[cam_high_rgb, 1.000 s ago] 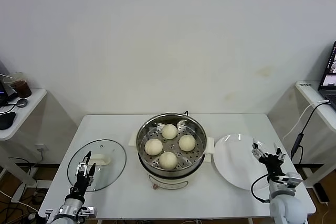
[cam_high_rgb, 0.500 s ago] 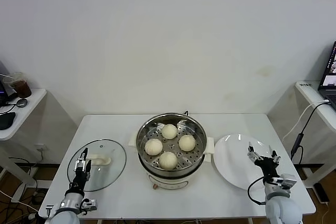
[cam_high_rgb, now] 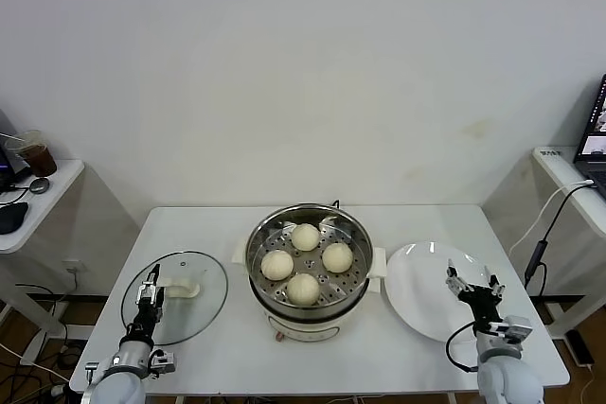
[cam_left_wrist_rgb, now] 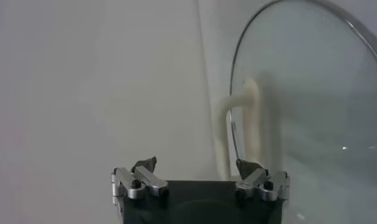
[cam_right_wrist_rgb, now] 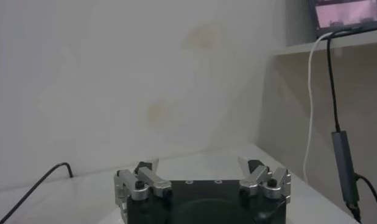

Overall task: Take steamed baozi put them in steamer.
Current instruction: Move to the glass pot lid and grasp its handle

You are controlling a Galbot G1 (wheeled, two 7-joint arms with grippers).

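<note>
Several cream-white baozi [cam_high_rgb: 303, 288] lie on the perforated floor of the shiny steel steamer [cam_high_rgb: 258, 237], which sits in a cream-white pot base at the table's middle. My left gripper [cam_high_rgb: 148, 296] is low at the front left, over the left part of the glass lid [cam_high_rgb: 194, 314], open and empty; in the left wrist view [cam_left_wrist_rgb: 196, 167] its jaws stand wide apart. My right gripper [cam_high_rgb: 471, 283] is low at the front right, over the white plate [cam_high_rgb: 421, 290], open and empty; it also shows in the right wrist view [cam_right_wrist_rgb: 201, 167].
The lid's white handle [cam_high_rgb: 178, 286] also shows in the left wrist view [cam_left_wrist_rgb: 238, 125]. A black cable [cam_high_rgb: 544, 229] hangs off the table's right side. A side table [cam_high_rgb: 28, 201] with a cup stands far left.
Both arms have sunk a little lower toward the front edge. The left gripper shifted slightly away from the lid's handle. The baozi and steamer have not moved.
</note>
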